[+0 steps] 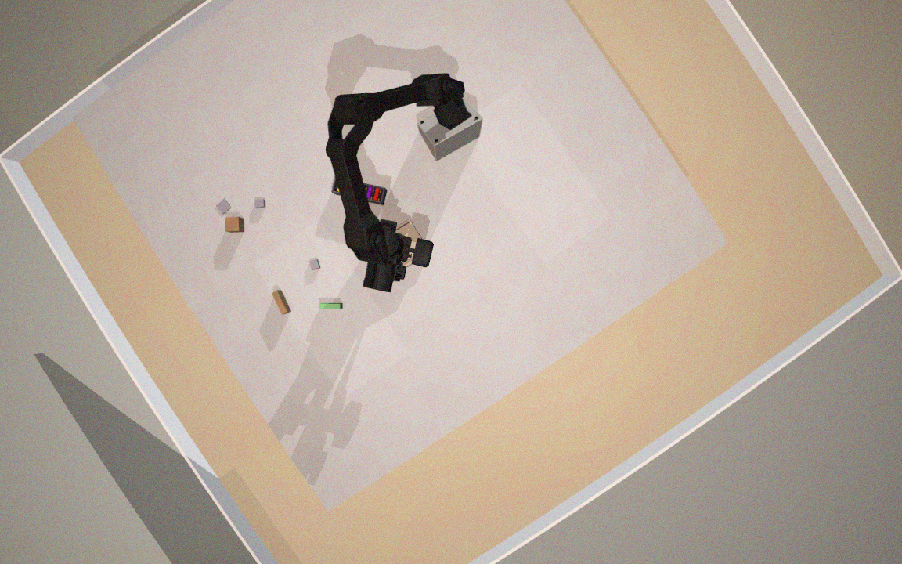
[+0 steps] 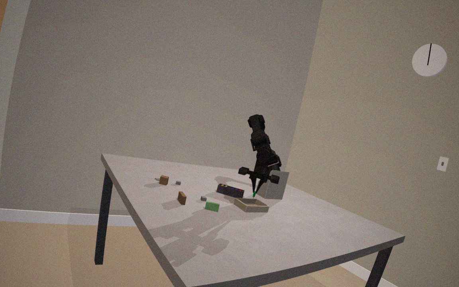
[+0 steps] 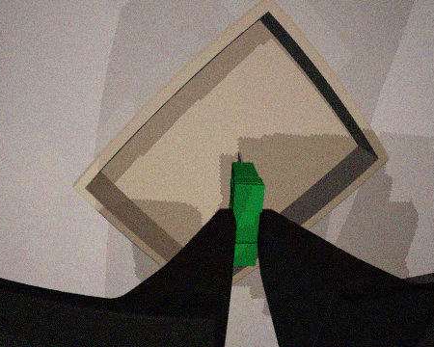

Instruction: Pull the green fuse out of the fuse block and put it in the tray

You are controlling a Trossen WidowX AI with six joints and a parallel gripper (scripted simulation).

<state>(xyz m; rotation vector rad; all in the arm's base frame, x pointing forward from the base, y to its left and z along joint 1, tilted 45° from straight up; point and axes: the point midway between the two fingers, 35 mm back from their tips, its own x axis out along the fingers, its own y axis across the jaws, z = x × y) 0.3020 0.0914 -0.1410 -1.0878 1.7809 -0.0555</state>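
Note:
My gripper (image 3: 244,222) (image 2: 254,193) is shut on the green fuse (image 3: 246,193) (image 2: 254,194) and holds it above the tray. In the wrist view the fuse appears over the near part of the tray floor. The beige tray (image 3: 145,126) (image 2: 257,209) is an open box on the table; in the top view the arm covers much of it. The dark fuse block (image 2: 229,191) (image 1: 384,200) stands behind the tray, with a red fuse (image 1: 377,194) and a purple fuse (image 1: 369,193) showing in it. The arm hides part of the block in the top view.
A green block (image 1: 330,305) (image 2: 212,206), two brown blocks (image 1: 280,301) (image 1: 233,224) and several small grey pieces lie on the block's and tray's other side. The arm's grey base box (image 1: 456,140) (image 2: 277,185) stands behind the tray. The arm passes above the fuse block in the top view.

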